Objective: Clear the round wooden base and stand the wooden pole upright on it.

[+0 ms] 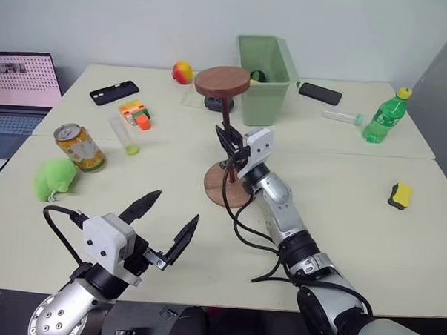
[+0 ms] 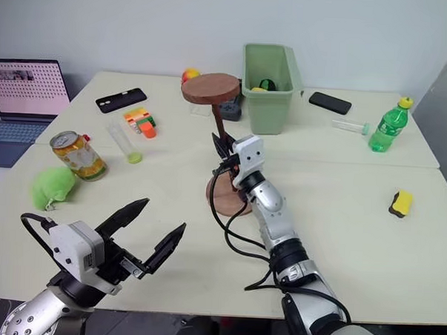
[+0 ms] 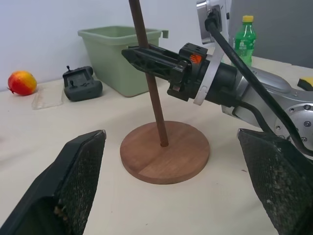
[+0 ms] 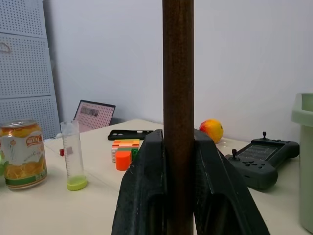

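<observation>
The round wooden base lies flat on the table's middle. The wooden pole stands in its centre hole, leaning slightly, with its fixed dark disc at the top. My right gripper is shut on the pole's shaft partway up; the rod runs between its fingers in the right wrist view. My left gripper hangs open and empty near the table's front edge, left of the base, its pads wide apart.
A green bin stands behind the base. A soda can, green plush toy, test tube, orange blocks, two phones, a fruit, a game controller, green bottle and yellow sponge surround it.
</observation>
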Action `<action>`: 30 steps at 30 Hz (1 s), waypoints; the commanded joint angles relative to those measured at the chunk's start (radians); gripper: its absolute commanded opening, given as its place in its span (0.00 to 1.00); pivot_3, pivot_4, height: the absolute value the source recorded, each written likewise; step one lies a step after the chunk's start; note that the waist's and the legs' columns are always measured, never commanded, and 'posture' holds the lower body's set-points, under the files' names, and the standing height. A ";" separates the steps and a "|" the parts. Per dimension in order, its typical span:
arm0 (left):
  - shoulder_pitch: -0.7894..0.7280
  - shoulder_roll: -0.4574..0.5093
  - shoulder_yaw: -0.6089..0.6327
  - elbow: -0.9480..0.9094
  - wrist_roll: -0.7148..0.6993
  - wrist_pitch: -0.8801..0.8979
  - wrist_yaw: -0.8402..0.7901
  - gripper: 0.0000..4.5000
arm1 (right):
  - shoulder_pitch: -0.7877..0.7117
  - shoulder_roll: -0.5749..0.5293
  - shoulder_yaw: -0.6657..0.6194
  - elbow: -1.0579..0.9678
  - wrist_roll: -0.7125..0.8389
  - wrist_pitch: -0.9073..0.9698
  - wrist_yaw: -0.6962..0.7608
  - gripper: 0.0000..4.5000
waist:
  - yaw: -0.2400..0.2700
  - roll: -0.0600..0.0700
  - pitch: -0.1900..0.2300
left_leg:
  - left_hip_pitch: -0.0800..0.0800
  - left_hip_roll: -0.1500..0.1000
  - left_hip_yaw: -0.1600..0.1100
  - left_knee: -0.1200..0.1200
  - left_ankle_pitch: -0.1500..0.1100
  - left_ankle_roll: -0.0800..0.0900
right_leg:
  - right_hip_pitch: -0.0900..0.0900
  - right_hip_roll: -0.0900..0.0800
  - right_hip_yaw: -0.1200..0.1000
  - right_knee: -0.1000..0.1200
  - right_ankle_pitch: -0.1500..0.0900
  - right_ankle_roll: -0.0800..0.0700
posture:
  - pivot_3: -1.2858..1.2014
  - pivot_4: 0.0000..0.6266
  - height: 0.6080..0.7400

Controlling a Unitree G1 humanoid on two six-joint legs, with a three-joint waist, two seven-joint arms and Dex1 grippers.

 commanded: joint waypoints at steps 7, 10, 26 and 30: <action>-0.009 0.006 0.001 -0.031 0.001 -0.012 0.008 1.00 | 0.187 -0.090 0.080 -0.346 -0.016 0.461 0.087 0.06 | 0.006 0.000 -0.007 | 0.000 0.000 0.000 -0.001 0.000 0.000 | 0.000 0.000 0.000 -0.002 0.000 0.000 | 0.52 0.24 1.00; -0.020 0.006 0.000 -0.022 0.003 -0.014 0.008 1.00 | 0.215 -0.104 0.089 -0.396 -0.026 0.564 0.080 0.06 | 0.006 0.000 -0.012 | 0.000 0.001 0.000 -0.001 0.000 0.000 | 0.001 0.000 0.000 -0.003 0.000 0.000 | 0.52 0.24 1.00; -0.067 0.005 -0.015 0.006 0.012 -0.010 0.008 1.00 | 0.076 -0.053 0.025 -0.252 -0.025 0.553 0.047 0.06 | 0.000 0.000 -0.022 | 0.003 0.000 -0.001 -0.002 -0.001 0.000 | 0.004 0.001 0.000 -0.005 0.000 0.000 | 0.52 0.24 1.00; -0.078 0.003 -0.022 0.012 0.014 -0.008 0.011 1.00 | 0.046 -0.038 0.013 -0.214 -0.021 0.516 0.051 0.06 | -0.001 0.000 -0.022 | 0.003 0.000 -0.001 -0.002 -0.001 0.000 | 0.003 0.001 -0.001 -0.005 0.000 0.000 | 0.52 0.24 1.00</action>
